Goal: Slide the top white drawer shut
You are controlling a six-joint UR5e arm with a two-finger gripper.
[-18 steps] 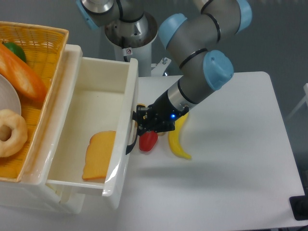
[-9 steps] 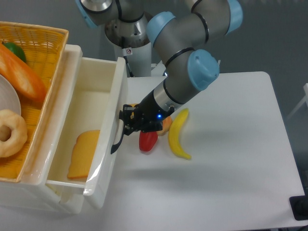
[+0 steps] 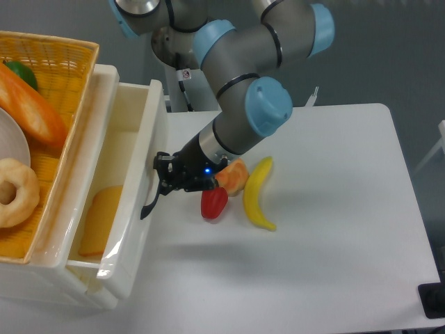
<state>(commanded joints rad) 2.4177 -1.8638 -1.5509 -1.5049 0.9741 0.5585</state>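
Note:
The top white drawer (image 3: 136,182) is pulled partly out of the white cabinet (image 3: 87,149) at the left and holds a yellow-orange slice (image 3: 97,221). My gripper's black curved finger (image 3: 149,203) is on the front panel. My gripper (image 3: 162,175) is black and presses against that front panel. Its fingers are closed and hold nothing. The lower drawer is hidden under the top one.
A yellow wicker basket (image 3: 66,52) with bread, a doughnut and a plate sits on the cabinet. A red pepper (image 3: 214,202), an orange piece (image 3: 233,177) and a banana (image 3: 256,195) lie just right of the gripper. The arm's base (image 3: 184,49) stands behind.
My gripper has moved left against the drawer front. The drawer has slid further into the cabinet. The fruit has stayed in place.

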